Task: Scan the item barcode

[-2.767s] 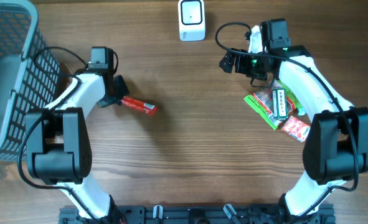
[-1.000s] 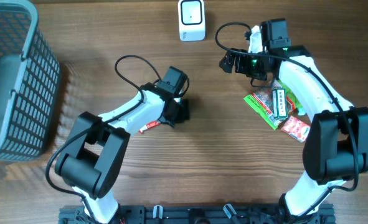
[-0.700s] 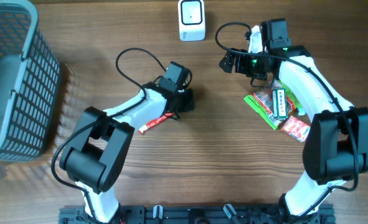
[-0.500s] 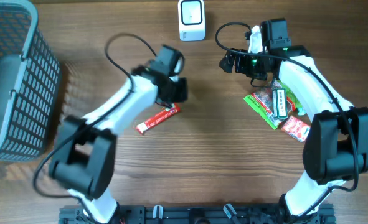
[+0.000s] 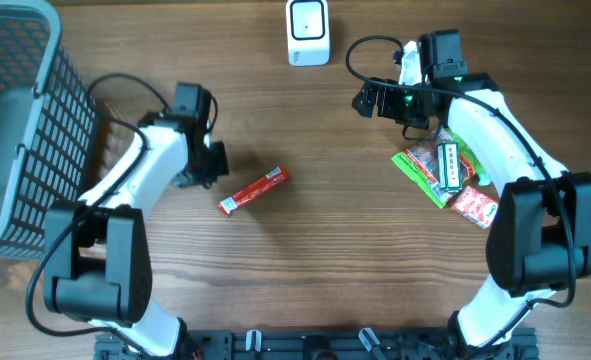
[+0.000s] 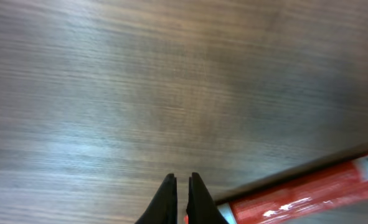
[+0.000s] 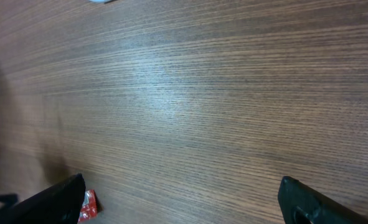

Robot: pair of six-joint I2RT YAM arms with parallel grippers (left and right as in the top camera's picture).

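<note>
The red stick packet (image 5: 254, 190) is seen lying flat on the wooden counter (image 5: 315, 270), just left of the frame's centre in the overhead view, slanted with its upper end toward the right. It is held by nothing. The left hand (image 5: 215, 163) is found just to the upper left of the packet, apart from it, with its fingers closed together on nothing. In the left wrist view the two fingertips (image 6: 169, 188) are shown almost touching at the bottom edge, and the packet (image 6: 302, 194) is seen to their right in the lower right corner, its near end close beside the fingertips; whether it is touched cannot be told.

The white scanner (image 5: 307, 32) is placed at the top centre of the overhead frame, well apart from the packet. The right hand (image 5: 363, 100) is positioned right of the scanner and slightly below it, its fingers spread wide and empty; in the right wrist view they appear at the two bottom corners with bare wood between them (image 7: 180, 183). A grey mesh basket (image 5: 15, 130) is set at the left edge, and a cluster of green and red snack packets (image 5: 445, 170) is partly covered by the right arm.
</note>
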